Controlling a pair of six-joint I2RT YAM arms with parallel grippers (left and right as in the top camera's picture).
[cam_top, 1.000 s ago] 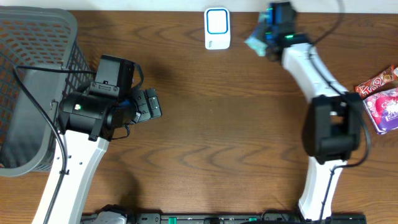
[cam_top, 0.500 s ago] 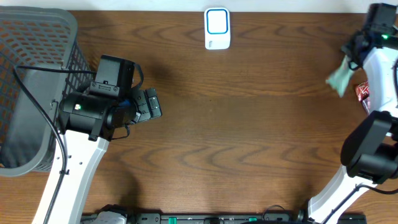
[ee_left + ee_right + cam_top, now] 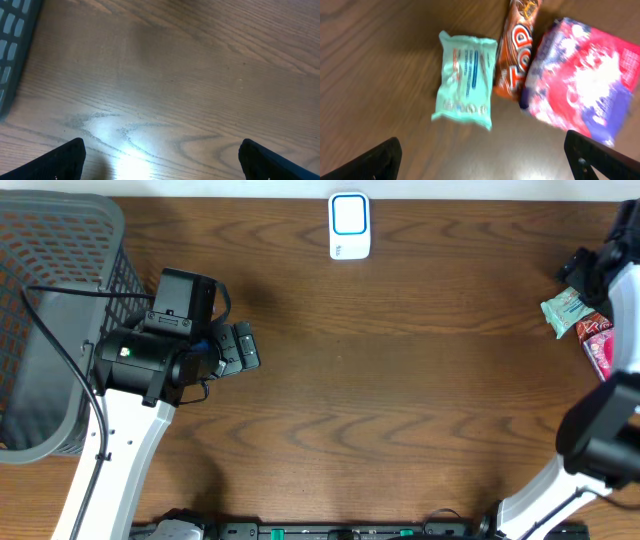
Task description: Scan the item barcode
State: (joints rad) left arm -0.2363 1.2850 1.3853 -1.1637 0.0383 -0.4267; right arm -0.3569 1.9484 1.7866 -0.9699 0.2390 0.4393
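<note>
Step looks like the put-down after scanning: right gripper (image 3: 480, 160) jaws wide, holding nothing, above the mint packet (image 3: 466, 80) lying free at mid-left of the right wrist view, far right edge overhead. To do it well, lift straight up clear of the packets before swinging away. Left gripper (image 3: 160, 157) also wide, empty, over bare wood. Counts, largest first: one basket (image 3: 100, 225) upper left, one pink-purple pack (image 3: 580, 75), one mint packet, one orange bar (image 3: 517, 55), one scanner (image 3: 349, 225) top centre.

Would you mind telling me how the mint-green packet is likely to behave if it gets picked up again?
The mint-green packet looks like a thin crimped wrapper, so probably light and crushable. It lies flat, so it should slide rather than roll. Its glossy film may be slippery.
</note>
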